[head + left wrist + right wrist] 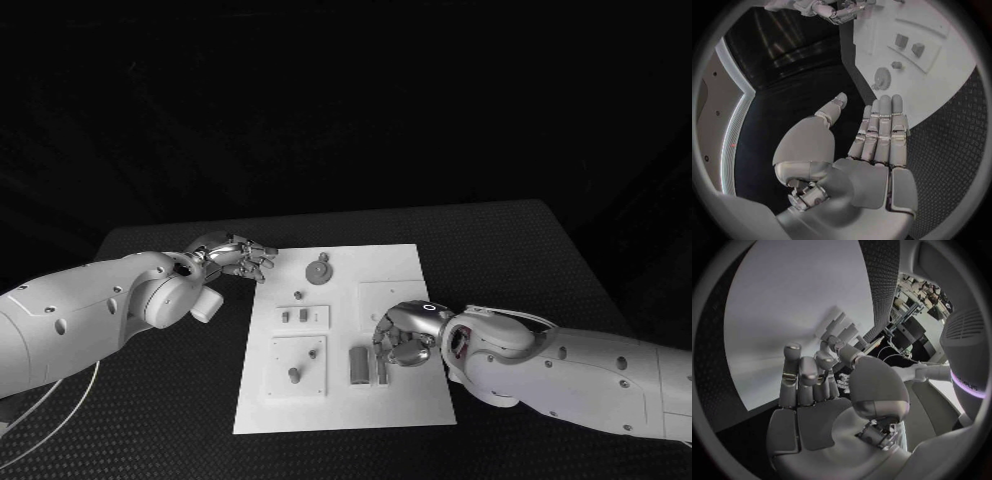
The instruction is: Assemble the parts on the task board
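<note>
- Right hand [404, 335] fingers curl over upright grey parts [368, 367]; whether they grip anything, I cannot tell.
- Left hand [235, 256] fingers spread, empty.
- Descend slowly, keeping square to the task board [404, 275].

Both arms are clad in smooth white shells dotted with small dark screw holes, and a thin pale cable is seen beside the left arm [87, 320]. Jointed silver fingers and rounded metal palms make up the left hand [231, 255] and the right hand [404, 335], with a dark ring at each wrist.

A black table [173, 400] with a textured, dotted surface under everything.
</note>
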